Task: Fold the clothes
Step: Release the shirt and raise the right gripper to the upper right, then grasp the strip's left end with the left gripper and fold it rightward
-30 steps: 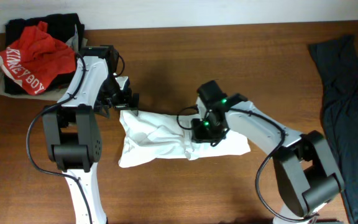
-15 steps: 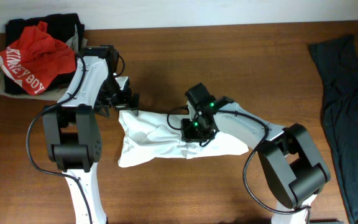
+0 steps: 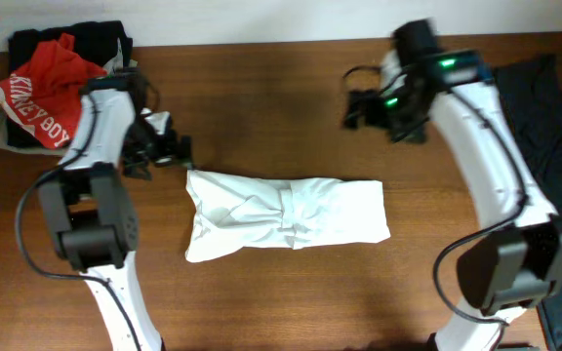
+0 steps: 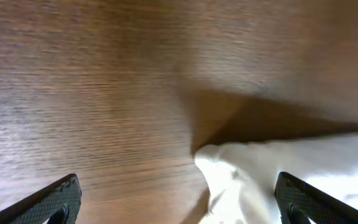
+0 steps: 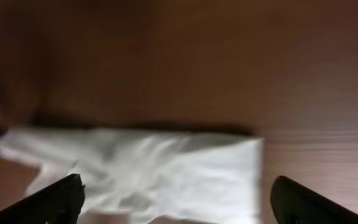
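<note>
Well left of the clothes (image 3: 291, 216), a red shirt (image 3: 42, 93) sits crumpled. The left gripper (image 3: 172, 149) hangs just off their upper-left corner, jaws wide, empty. The clothes lie flat as 1 long band. Beyond their upper-right corner the right gripper (image 3: 356, 109) gapes, empty. A low pass could snag the flared left end, undoing the fold.

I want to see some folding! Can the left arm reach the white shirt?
Probably yes. The left gripper hangs open close by the corner of the white shirt, with only bare table between them and nothing in the way.
</note>
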